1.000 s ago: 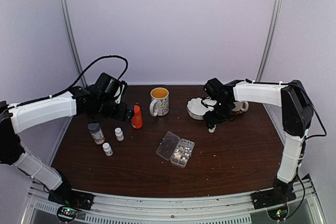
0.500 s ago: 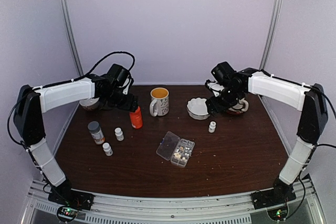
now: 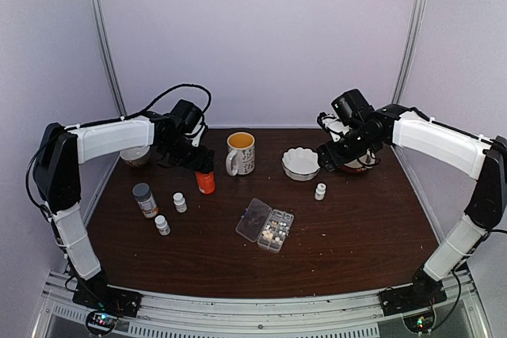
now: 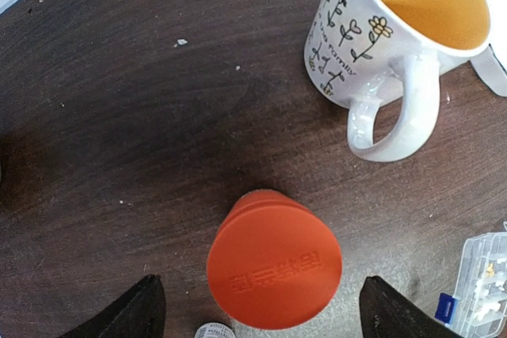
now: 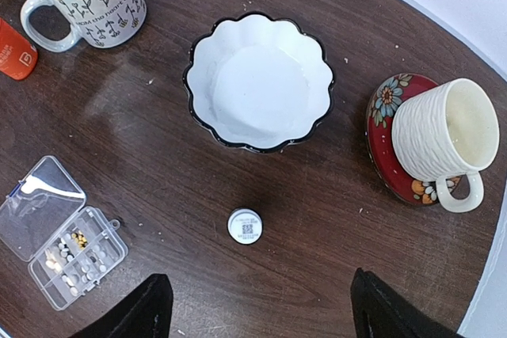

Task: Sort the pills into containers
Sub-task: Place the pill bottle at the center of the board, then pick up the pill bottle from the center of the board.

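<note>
Left tool [image 4: 259,294], right tool [image 5: 259,286] agape; three white bottles [image 3: 180,202] [image 3: 162,225] [image 3: 320,191], one organizer [image 3: 252,219]

Open tabletop [image 3: 356,235] rings organizer box [image 3: 265,225]; bottles [image 3: 180,202] leftward.

Wide-spread, empty jaws on left gripper [image 4: 265,310] and right gripper [image 5: 257,310]

Word "family" on the flowered mug [image 4: 356,53]
</note>
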You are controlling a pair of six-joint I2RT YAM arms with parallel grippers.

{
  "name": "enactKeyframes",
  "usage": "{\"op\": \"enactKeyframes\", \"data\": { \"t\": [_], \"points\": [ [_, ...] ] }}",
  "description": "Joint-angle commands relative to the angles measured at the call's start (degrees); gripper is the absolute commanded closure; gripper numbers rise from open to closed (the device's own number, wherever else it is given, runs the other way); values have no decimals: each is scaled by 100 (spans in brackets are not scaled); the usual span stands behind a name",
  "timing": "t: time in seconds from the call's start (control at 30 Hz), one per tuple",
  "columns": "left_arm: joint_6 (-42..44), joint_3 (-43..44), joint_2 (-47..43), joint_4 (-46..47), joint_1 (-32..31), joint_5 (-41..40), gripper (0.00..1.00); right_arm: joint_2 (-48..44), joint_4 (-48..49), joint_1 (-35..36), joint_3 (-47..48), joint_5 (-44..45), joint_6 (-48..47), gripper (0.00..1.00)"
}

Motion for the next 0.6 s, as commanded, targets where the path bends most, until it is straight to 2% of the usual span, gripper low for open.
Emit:
{"op": "enactKeyframes", "data": {
  "t": [0.0, 0.1, 0.4, 0.5, 0.57],
  "points": [
    [66, 179, 90, -51, -3, 177, 11, -112, 120, 26, -144, 116, 119, 19],
    [75, 225, 157, -184, -5, 133, 12, -90, 138, 33, -161, 97, 153, 20],
    [20, 344, 328, -306, -5, 26, 32, -118, 108, 88, -155, 78, 157, 21],
    [18, 412, 364, -306, -5, -17, 32, -182, 103, 88, -186, 69, 163, 21],
    [50, 467, 383, -306, -5, 0, 26, -229, 113, 97, -210, 47, 165, 22]
  ]
}}
